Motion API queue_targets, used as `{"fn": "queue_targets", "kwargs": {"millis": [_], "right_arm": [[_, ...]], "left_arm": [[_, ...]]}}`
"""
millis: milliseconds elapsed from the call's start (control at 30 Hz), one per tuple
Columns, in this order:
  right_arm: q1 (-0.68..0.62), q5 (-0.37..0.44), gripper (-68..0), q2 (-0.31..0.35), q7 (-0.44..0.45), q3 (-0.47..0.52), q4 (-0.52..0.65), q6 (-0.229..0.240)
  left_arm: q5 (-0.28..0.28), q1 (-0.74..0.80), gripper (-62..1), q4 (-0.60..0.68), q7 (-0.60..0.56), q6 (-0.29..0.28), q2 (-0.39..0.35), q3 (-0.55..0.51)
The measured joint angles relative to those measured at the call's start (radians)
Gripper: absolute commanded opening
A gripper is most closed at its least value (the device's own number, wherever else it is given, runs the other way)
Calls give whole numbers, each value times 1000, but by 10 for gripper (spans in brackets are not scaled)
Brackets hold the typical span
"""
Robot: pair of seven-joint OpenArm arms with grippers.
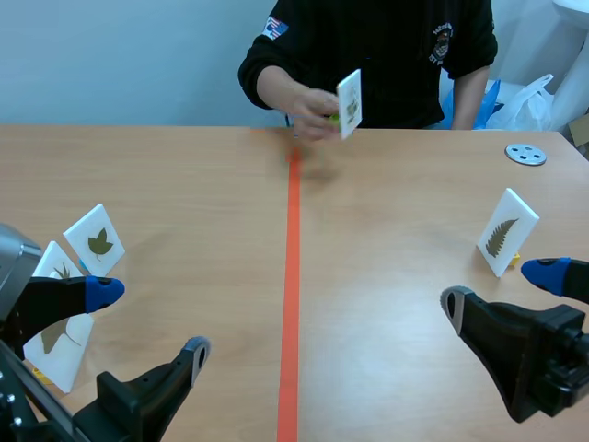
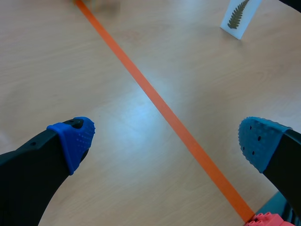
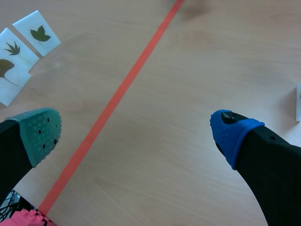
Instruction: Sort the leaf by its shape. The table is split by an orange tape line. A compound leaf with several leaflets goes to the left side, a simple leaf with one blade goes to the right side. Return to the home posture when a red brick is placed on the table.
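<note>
Both grippers sit nearest, spread wide and holding nothing: left gripper (image 1: 147, 322) at seven o'clock, right gripper (image 1: 500, 291) at four. Three white leaf-picture cards (image 1: 96, 241) stand at nine o'clock, a white fern card (image 1: 505, 230) at three. Farthest, at twelve, above the orange tape line (image 1: 292, 276), a person's hand (image 1: 308, 109) holds a white leaf card (image 1: 350, 103); no lettering is legible.

I could read no words or numbers anywhere. The white leaf cards (image 1: 507, 230) carried only leaf prints. The person's black sweatshirt (image 1: 368, 55) bore a pale chest emblem (image 1: 444, 40) and a sleeve patch (image 1: 274, 28), both too small to make out.
</note>
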Motion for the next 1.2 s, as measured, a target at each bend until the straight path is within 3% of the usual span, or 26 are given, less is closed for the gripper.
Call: {"fn": "queue_targets", "kwargs": {"millis": [700,967,1200], "right_arm": [[11,-20,4,0,0,0,-3,0],[16,-72,4,1,1,0,-3,0],[72,-187,4,37,19,-60,-5,0]], "left_arm": [[0,0,14,0,0,0,0,0],[0,0,14,0,0,0,0,0],[0,0,14,0,-1,0,0,0]]}}
